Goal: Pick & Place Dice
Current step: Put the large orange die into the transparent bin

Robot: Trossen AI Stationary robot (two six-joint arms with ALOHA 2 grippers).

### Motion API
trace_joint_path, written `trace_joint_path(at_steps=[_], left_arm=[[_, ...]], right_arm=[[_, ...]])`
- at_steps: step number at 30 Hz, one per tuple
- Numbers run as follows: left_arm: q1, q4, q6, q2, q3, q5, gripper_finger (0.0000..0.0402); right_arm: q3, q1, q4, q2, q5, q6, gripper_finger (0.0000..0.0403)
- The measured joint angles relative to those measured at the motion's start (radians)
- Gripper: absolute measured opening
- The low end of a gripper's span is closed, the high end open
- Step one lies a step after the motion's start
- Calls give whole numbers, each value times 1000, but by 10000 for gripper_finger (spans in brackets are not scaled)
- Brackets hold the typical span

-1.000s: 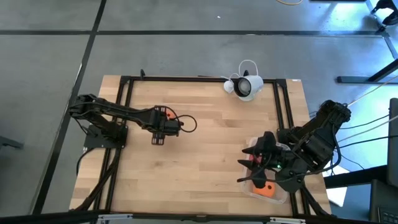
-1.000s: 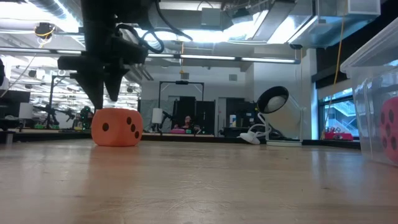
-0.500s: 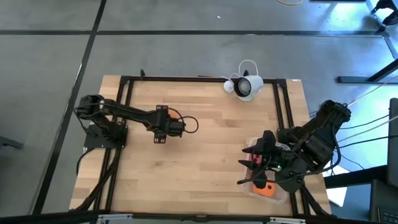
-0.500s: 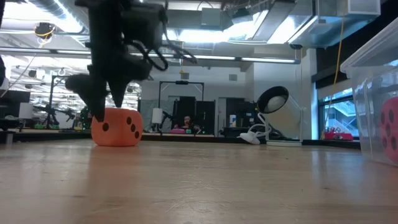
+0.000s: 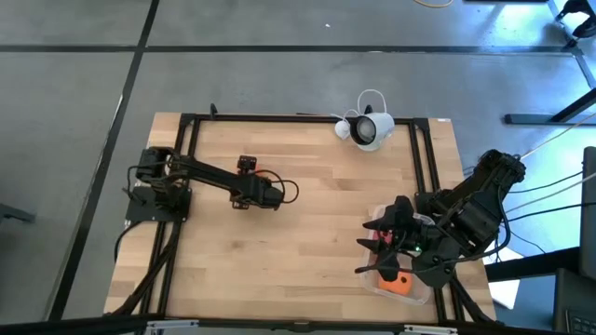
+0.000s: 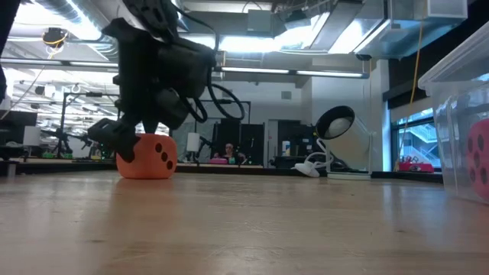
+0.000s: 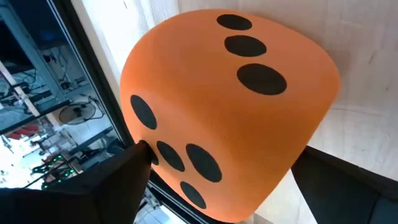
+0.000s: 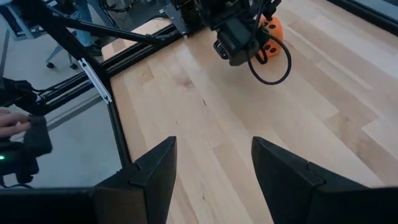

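An orange die (image 6: pixel 153 159) with dark pips rests on the wooden table near its left side and fills the left wrist view (image 7: pixel 224 106). My left gripper (image 6: pixel 140 145) is open and slants down over it, one finger on each side (image 7: pixel 230 183). In the high view it hides most of the die. At the table's right, my right gripper (image 5: pixel 368 249) hangs open and empty (image 8: pixel 214 168) above a clear box (image 5: pixel 424 296). In the box lie a red die (image 5: pixel 382 240) and an orange die (image 5: pixel 400 284). My left gripper has its open fingers on either side of the orange die, slanting down toward the table's left. One fingertip (image 7: pixel 134 165) lies at the die's lower edge. Whether it touches the die I cannot tell. The die sits flat on the table.
A white lamp-like device (image 5: pixel 368 128) with a cable lies at the far edge. Black frame rails (image 5: pixel 186 140) run along the table's sides. The clear box (image 6: pixel 458 114) stands at the right of the low view. A person's hand (image 8: pixel 12 121) shows beyond the table's edge.
My left gripper has come down and tipped to a slant, moving slightly toward the table's right. Its open fingers now stand around the orange die instead of above it. The die has stayed where it was.
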Motion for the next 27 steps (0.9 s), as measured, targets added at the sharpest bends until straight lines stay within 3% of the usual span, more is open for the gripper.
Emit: trace_joint_path(at_steps=[5, 15, 27], left_arm=[[0, -3, 0, 25, -1, 1, 339], [3, 7, -13, 8, -2, 5, 218], [22, 3, -194, 9, -3, 54, 205]], right_arm=[[0, 0, 0, 0, 0, 0, 206], [0, 0, 0, 0, 1, -2, 206], [0, 0, 0, 0, 1, -1, 206]])
